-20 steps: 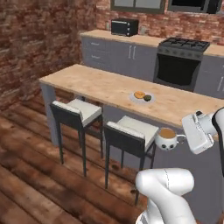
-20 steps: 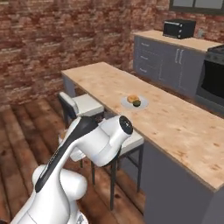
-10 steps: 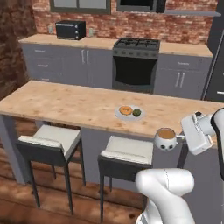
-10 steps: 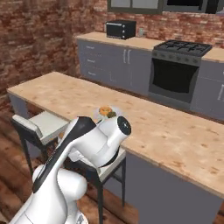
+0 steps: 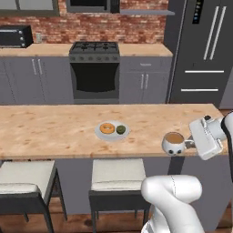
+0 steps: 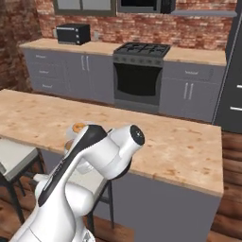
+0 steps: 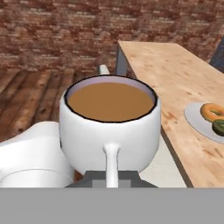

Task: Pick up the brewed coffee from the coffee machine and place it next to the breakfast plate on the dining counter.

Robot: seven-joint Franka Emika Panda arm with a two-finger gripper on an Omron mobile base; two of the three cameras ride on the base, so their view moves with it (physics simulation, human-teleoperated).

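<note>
White and round, the small mug of light-brown coffee hangs in the air at the near edge of the long light wooden dining counter, toward its right end in the left base view. Dark spots mark its body there. Its side handle points to the right, into the two-finger gripper of the white arm. In the hand view the mug is upright and full, and its handle runs down between the gripper's dark tips at the bottom edge, so the gripper is clenched on the handle.

On the counter, to the left of the mug and a little farther back, lies the small round light-grey plate with a tan ring doughnut and a small dark-green round piece. The mug and the plate are apart.

Below the counter stand two cushioned stools. Behind the counter are grey cabinets, a black stove with an oven, a black microwave and a dark refrigerator before a red brick wall.
</note>
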